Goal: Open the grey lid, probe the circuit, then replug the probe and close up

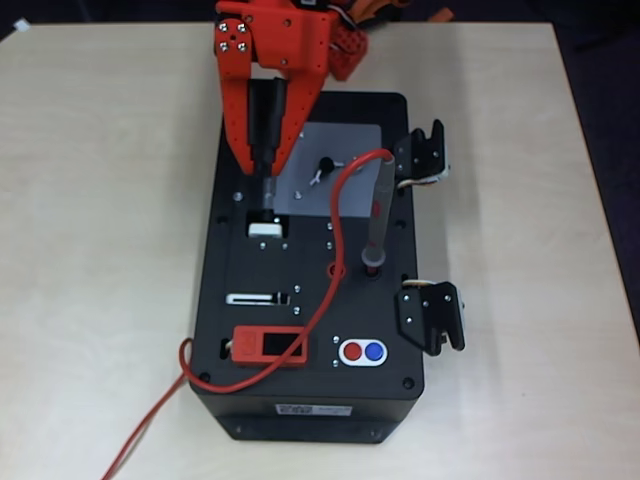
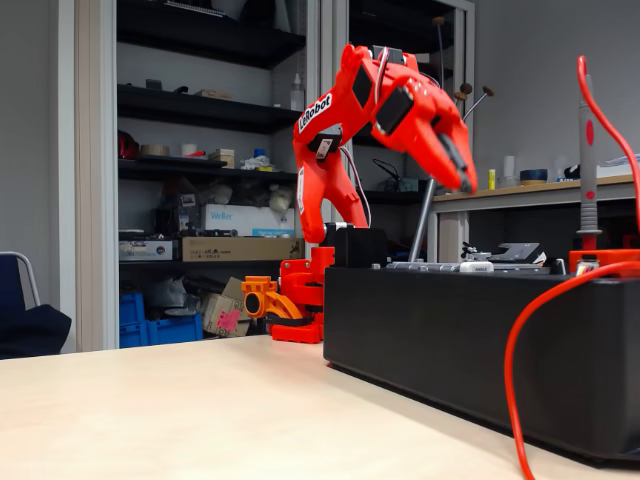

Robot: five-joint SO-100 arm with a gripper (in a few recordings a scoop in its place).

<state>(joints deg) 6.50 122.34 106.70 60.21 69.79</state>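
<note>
Overhead view: the red arm hides the hand [image 1: 268, 178], whose finger spacing I cannot tell; the grey lid [image 1: 330, 170] lies flat, the probe [image 1: 378, 215] standing plugged beside it

Red claw [image 2: 462, 172] hanging above black box [image 2: 480, 350] — probe [image 2: 588, 150] upright at right, red wire [image 2: 525, 340] trailing down.

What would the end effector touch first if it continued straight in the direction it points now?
Probably the top panel of the black box, near the small white part left of the grey lid. In the fixed view the end effector points down and hangs above the box; depth is uncertain, so the exact spot may differ.
</note>
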